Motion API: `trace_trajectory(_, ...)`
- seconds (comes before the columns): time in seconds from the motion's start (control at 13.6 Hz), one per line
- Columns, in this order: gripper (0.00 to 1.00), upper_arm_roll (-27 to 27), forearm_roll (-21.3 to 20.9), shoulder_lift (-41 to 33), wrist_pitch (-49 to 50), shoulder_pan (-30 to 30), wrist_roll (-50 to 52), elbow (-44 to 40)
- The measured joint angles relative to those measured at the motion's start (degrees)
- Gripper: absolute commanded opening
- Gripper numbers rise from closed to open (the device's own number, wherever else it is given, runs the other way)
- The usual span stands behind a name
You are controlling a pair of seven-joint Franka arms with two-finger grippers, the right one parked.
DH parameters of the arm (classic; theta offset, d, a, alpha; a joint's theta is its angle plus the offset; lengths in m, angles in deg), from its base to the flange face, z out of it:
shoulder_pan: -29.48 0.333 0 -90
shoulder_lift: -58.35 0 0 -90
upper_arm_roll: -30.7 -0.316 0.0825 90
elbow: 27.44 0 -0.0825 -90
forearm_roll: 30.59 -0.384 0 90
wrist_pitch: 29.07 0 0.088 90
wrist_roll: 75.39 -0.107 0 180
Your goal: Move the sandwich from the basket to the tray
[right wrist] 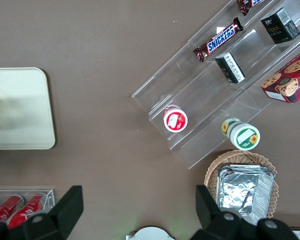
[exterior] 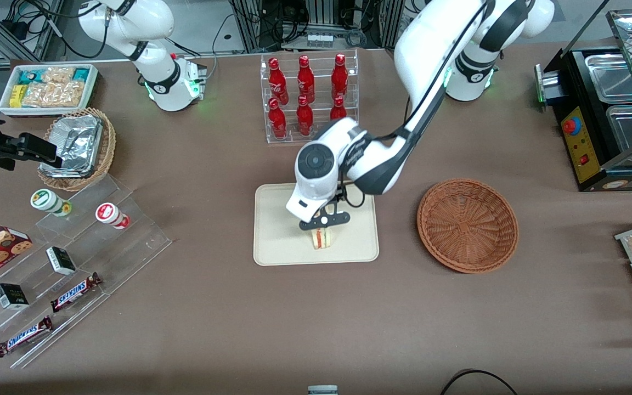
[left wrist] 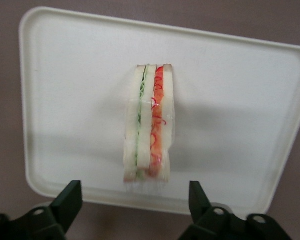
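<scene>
My end effector hovers spread above the sandwich, gripping nothing. The sandwich stands on edge on the tray, with the empty basket at its 3 o'clock in the front view. It looks light, soft, film-wrapped and slippery; pinch the flat bread faces gently.

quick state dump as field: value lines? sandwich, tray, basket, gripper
sandwich: standing on the tray, cut edge with red and green filling showing
tray: cream, holds only the sandwich
basket: reddish-brown wicker, nothing in it, beside the tray toward the working arm's end
gripper: directly above the sandwich, over the tray
fingers: open, spread wider than the sandwich, not touching it
task state: sandwich out of basket, on tray
</scene>
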Motion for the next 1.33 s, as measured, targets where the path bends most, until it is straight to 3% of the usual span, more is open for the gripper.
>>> trace_trajectory(0.3, 1.0, -1.27, -0.07, -5.21, 4.26, 0.34, 0.38, 0.12)
trace_trajectory(0.66, 1.0, -2.82, -0.59, -5.98, 5.78, 4.2, -1.78, 1.18)
trace_trajectory(1.33, 1.0, -4.3, -0.71, -20.98, 6.92, 16.17, -25.57, 17.2)
